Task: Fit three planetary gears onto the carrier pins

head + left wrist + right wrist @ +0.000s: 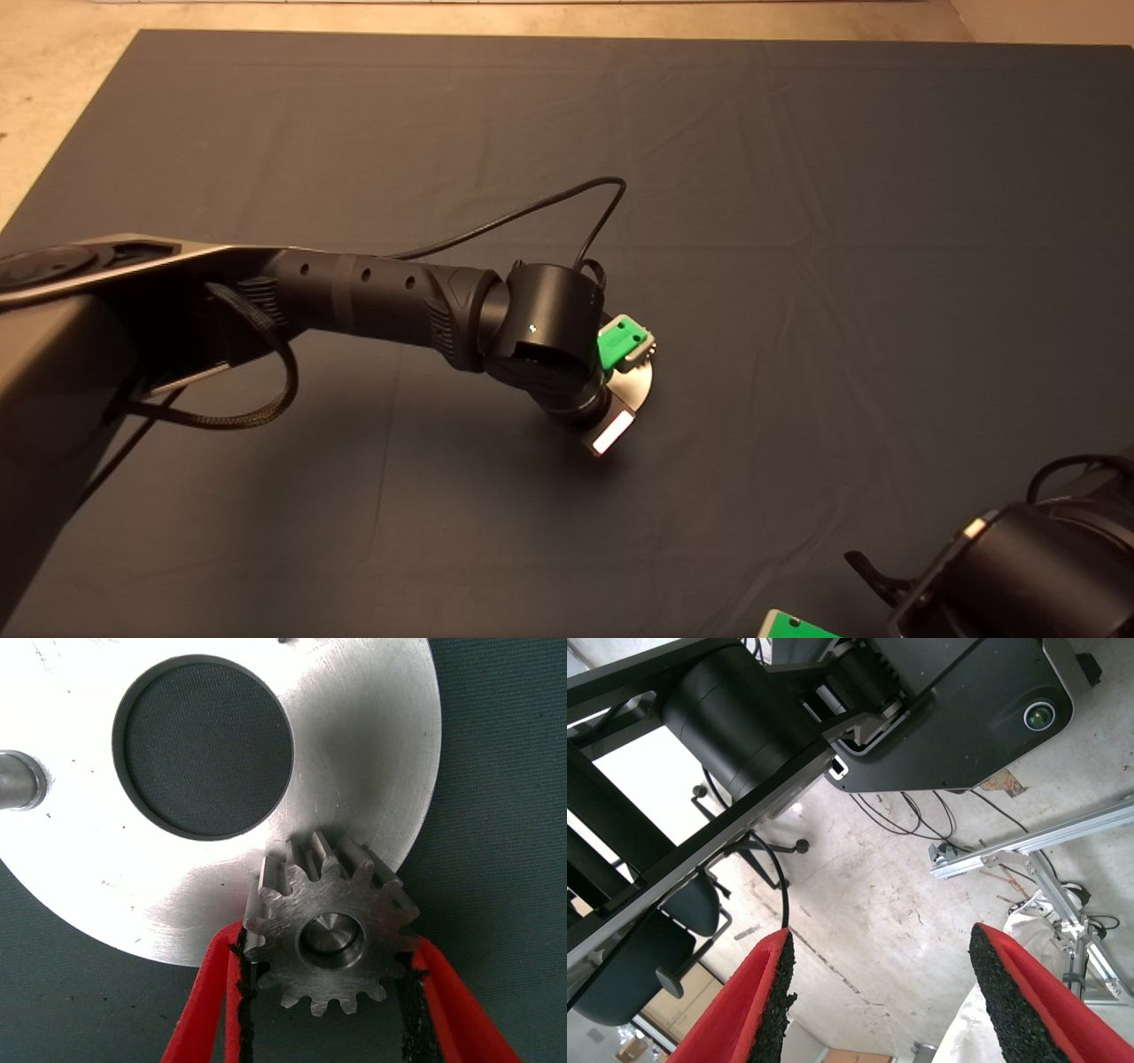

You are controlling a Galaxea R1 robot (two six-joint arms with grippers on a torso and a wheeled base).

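The left hand (pixel 330 992) hangs over the disc (pixel 634 387), hiding most of it in the head view. Its fingers (pixel 205 1010) flank a gear (pixel 330 935) seated on a pin (pixel 331 935) near the rim; contact is unclear. Another pin (pixel 19 780) is cut off. The right hand (pixel 877 992), parked lower right, gapes empty.

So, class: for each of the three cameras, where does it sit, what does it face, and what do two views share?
Head view: above the dark mat, looking down; the left gripper is over the disc, the right gripper parked at the lower right edge.
Left wrist view: close over the disc; red fingers flank a gear seated on a pin.
Right wrist view: faces the floor; open fingers.
Head and left wrist views share the disc.
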